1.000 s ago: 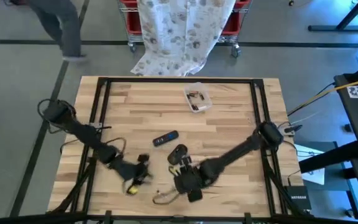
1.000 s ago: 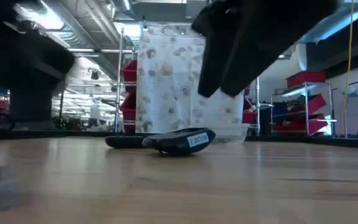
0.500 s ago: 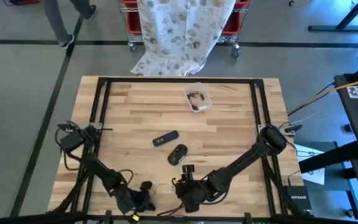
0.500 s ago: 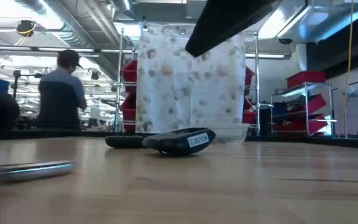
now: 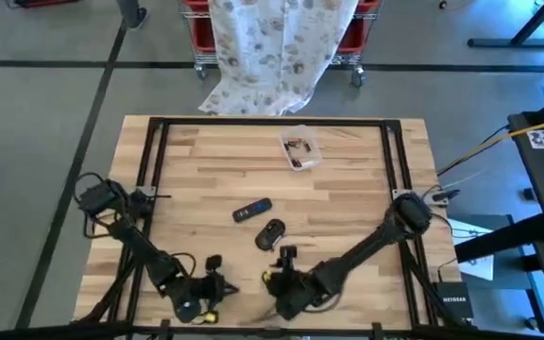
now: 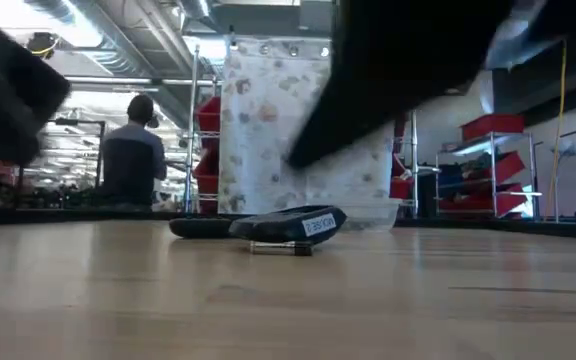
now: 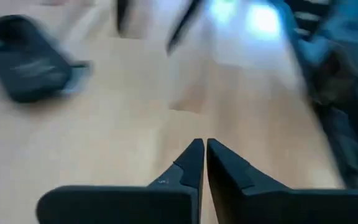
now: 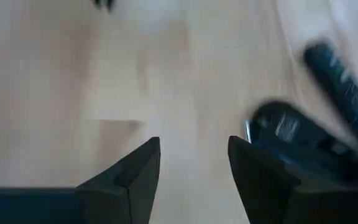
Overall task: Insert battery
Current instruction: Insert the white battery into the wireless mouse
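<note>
A black mouse lies on the wooden table, and a dark remote lies just beyond it. A small silvery thing lies against the mouse's near side; it may be the battery. My left gripper hovers near the table's front edge, left of the mouse, its fingers shut on nothing. My right gripper stands open just on the near side of the mouse, with nothing between its fingers.
A clear container with small dark items stands at the far middle of the table. A black frame runs around the table top. Beyond the far edge hang a patterned cloth and red bins; a person stands in the room behind.
My left gripper has gone toward the table's near edge and a little to the right. My right arm has shifted slightly toward the near edge. A silvery rod that showed at the near left in the low view half a second ago is gone from there.
</note>
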Tool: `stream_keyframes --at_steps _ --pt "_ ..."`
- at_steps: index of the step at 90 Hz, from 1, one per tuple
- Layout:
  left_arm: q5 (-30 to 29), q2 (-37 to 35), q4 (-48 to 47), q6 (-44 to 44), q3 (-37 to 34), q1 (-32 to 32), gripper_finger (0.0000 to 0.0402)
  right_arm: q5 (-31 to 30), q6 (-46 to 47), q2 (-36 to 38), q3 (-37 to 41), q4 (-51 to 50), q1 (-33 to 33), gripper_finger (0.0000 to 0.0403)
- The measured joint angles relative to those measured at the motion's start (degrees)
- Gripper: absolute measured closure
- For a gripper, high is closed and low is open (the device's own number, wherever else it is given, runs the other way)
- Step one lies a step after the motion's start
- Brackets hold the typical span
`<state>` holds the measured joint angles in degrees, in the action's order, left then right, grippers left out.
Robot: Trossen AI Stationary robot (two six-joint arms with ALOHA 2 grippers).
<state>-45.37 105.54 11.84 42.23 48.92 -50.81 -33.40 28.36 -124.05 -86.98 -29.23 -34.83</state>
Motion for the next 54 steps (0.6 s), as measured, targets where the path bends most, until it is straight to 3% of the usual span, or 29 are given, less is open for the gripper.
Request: stream_keyframes --at_steps 13,20,36,54 --pt "0.35 0.83 -1.27 3.67 -0.04 -0.13 0.0401 -5.83 5.47 1.02 8.73 4.67 -1.28 0.0227" --pt "0.04 0.83 -0.96 3.16 0.00 -0.07 0.0401 -7.80 5.65 1.86 12.46 12.40 -1.26 0.0223" --pt "-0.01 0.83 -0.66 2.39 0.05 0.80 0.0401 -2.13 4.55 2.25 19.55 28.05 2.60 0.0214" --pt "0.12 0.83 -0.74 2.08 0.00 1.84 0.0401 -0.48 1.64 2.26 22.66 35.23 4.18 0.0212"
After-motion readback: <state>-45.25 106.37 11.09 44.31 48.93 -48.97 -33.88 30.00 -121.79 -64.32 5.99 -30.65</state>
